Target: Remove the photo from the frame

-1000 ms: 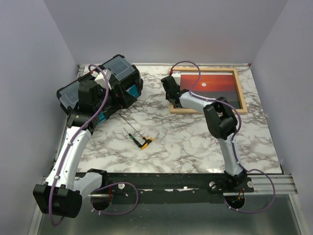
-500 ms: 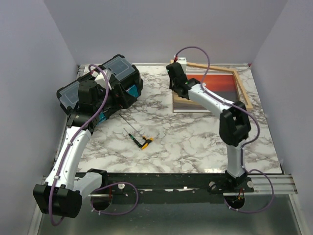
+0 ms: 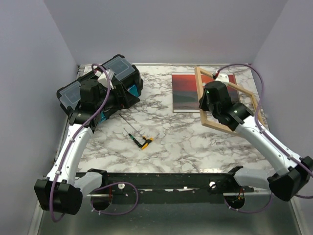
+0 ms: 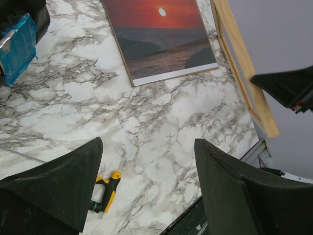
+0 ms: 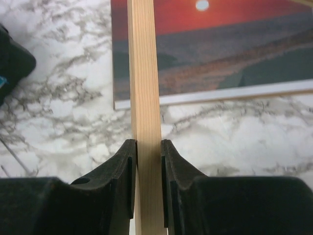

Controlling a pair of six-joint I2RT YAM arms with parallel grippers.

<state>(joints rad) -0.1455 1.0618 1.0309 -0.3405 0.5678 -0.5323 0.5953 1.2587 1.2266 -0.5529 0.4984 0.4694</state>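
Note:
The photo (image 3: 187, 92), a red sunset print, lies flat and bare on the marble table at the back. It also shows in the left wrist view (image 4: 161, 39) and the right wrist view (image 5: 220, 44). The frame (image 3: 198, 85) of light wood hangs tilted in the air, just right of and partly over the photo. My right gripper (image 3: 206, 102) is shut on the frame's left rail (image 5: 145, 98), with the black fingers (image 5: 122, 171) pressed on both sides. My left gripper (image 4: 147, 147) is open and empty, held above the table beside the toolbox, far from the photo.
A black toolbox (image 3: 117, 68) with clear lids stands at the back left. A yellow and black screwdriver (image 3: 143, 142) lies mid-table, also in the left wrist view (image 4: 105, 193). A thin metal rod (image 3: 128, 123) lies beside it. Grey walls close in the table.
My right gripper has lifted the frame off the photo and swung it up and to the right. The photo stayed flat on the table. The left arm has not moved.

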